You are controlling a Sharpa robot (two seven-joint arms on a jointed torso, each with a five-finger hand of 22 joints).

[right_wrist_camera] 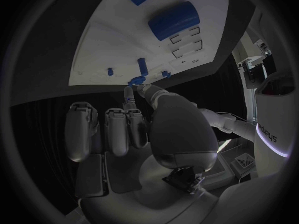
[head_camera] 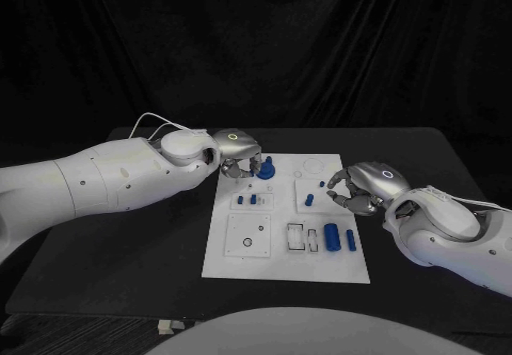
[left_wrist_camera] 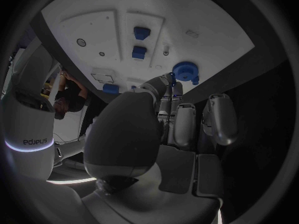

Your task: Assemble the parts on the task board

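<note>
Judging from the task board [head_camera: 286, 255], you are partway through: it lies in the middle of the black worktop [head_camera: 128, 251], and several blue parts already stand in it while others look loose. At its far end a blue gear-like part [head_camera: 267, 172] with a post rising from it sits just beside the left hand [head_camera: 237, 157], whose fingers [left_wrist_camera: 163, 84] reach down to the part; whether they pinch it or only touch it you cannot tell. Two small blue pegs [head_camera: 248, 200] stand near the board's middle, and another peg [head_camera: 308, 198] is close to the right hand [head_camera: 361, 188]. That hand hovers at the board's right edge with its fingers [right_wrist_camera: 127, 127] curled inward and nothing visible in them. Nearer you, a fat blue cylinder [head_camera: 332, 237] and a thin blue rod [head_camera: 350, 238] lie on their sides beside open rectangular slots [head_camera: 303, 237], so those likely remain to be fitted.
</note>
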